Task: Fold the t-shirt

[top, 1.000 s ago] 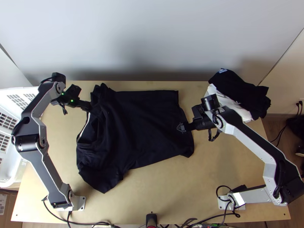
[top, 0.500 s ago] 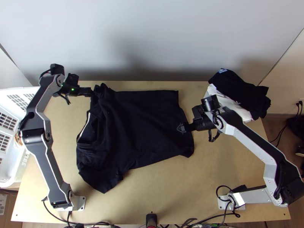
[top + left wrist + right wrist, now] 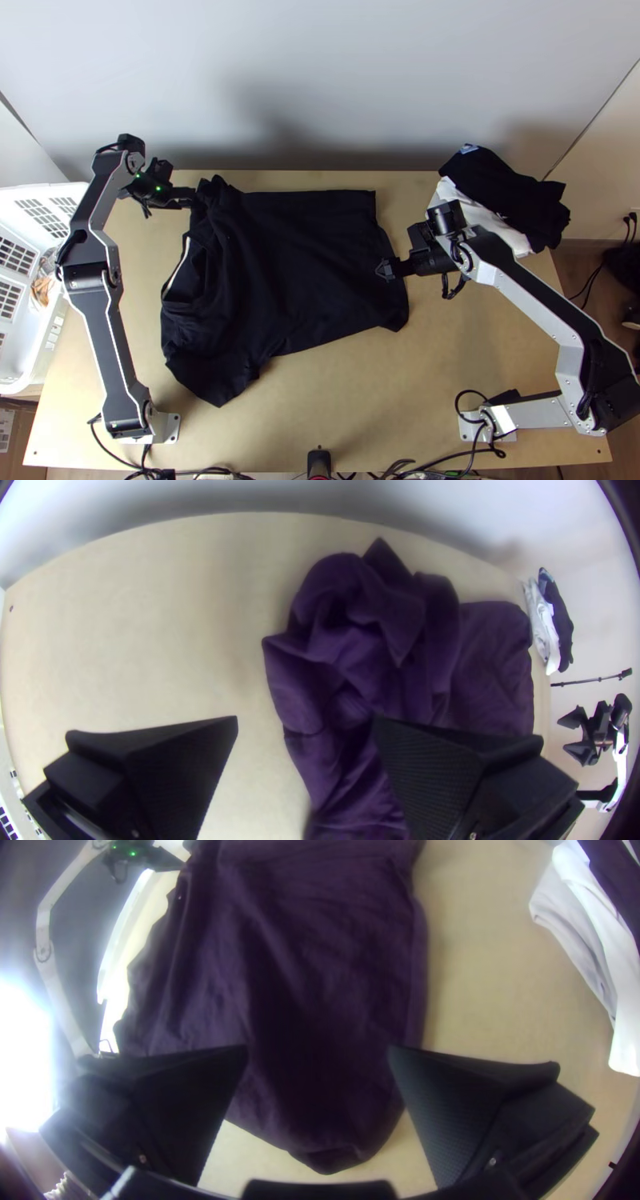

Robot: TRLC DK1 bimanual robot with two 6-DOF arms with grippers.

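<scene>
Across the centre and left of the top view: black t-shirt (image 3: 296, 272), laid over the light wooden tabletop (image 3: 344, 424). Found spread broadly toward the right, rumpled and bunched toward the left. Pale neck edging (image 3: 177, 264) noted along the left side, beside the opening. Sleeve-like portion recorded at lower left of the cloth. Left gripper (image 3: 190, 197) located at upper left of the frame, at the bunched upper-left corner of the garment, green lights lit on the housing. Right gripper (image 3: 386, 270) located right of centre, above the spread right end. At upper right, black cloth (image 3: 504, 192) atop white cloth (image 3: 480, 216). At the left edge, white slotted basket (image 3: 50, 192).

Per the left wrist view: left gripper (image 3: 305, 723) released, with fingers (image 3: 433, 773) held wide apart; one over the crumpled edge of the t-shirt, the other over the tabletop beside it. Bunched folds and a pointed corner of fabric noted near, with the flatter portion beyond. White cloth and black cloth visible past the far end of the garment.

Per the right wrist view: right gripper (image 3: 319, 1053) likewise released, with fingers (image 3: 453, 1120) well apart over the spread end of the t-shirt. Rounded end of the fabric seen in the gap between. White cloth noted on the tabletop, apart from the garment. Contact between fingers and fabric: cannot tell, for either gripper.
</scene>
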